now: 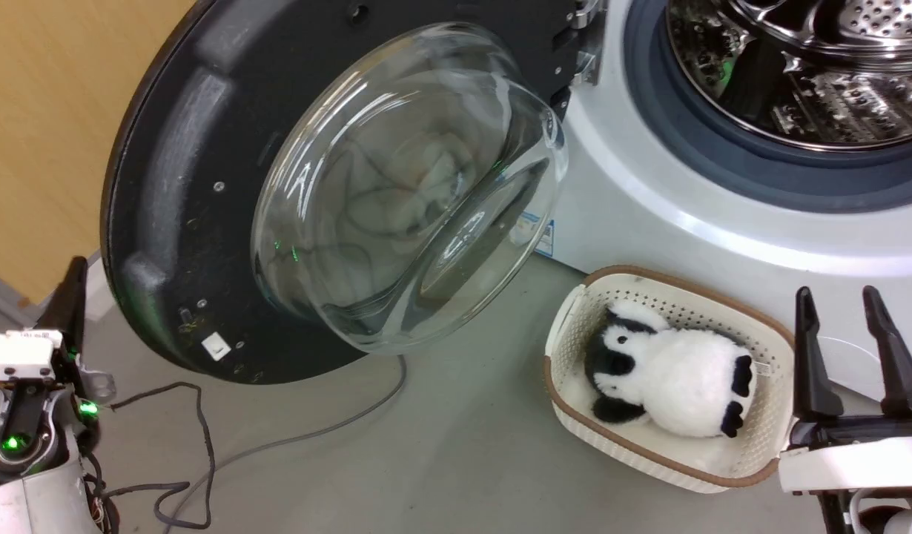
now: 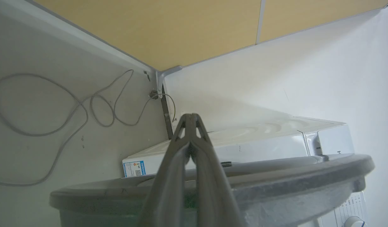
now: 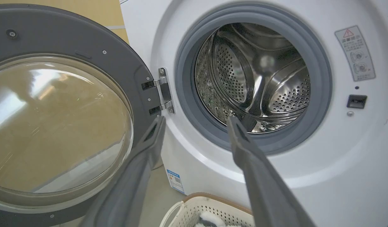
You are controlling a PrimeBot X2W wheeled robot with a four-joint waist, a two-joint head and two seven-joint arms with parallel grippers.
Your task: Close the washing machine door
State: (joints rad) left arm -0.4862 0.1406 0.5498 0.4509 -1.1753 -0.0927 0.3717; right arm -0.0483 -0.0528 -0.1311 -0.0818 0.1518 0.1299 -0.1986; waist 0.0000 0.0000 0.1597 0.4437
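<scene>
The washing machine door (image 1: 204, 222) stands wide open, a black disc with a bulging glass bowl (image 1: 404, 193), hinged (image 3: 162, 94) to the white washing machine (image 1: 693, 215). The steel drum (image 3: 257, 78) is exposed inside its grey gasket. My left gripper (image 1: 76, 268) is shut with nothing in it, just left of the door's outer rim; in the left wrist view its joined fingers (image 2: 191, 126) cross the door's edge (image 2: 291, 176). Whether they touch it I cannot tell. My right gripper (image 1: 836, 294) is open and empty, low before the machine's front, right of the basket.
A cream basket (image 1: 767, 415) holding a black-and-white plush toy (image 1: 671, 386) sits on the floor below the drum. A grey cable (image 1: 204, 445) trails over the floor under the door. A yellow wall panel (image 1: 41, 111) stands behind the door.
</scene>
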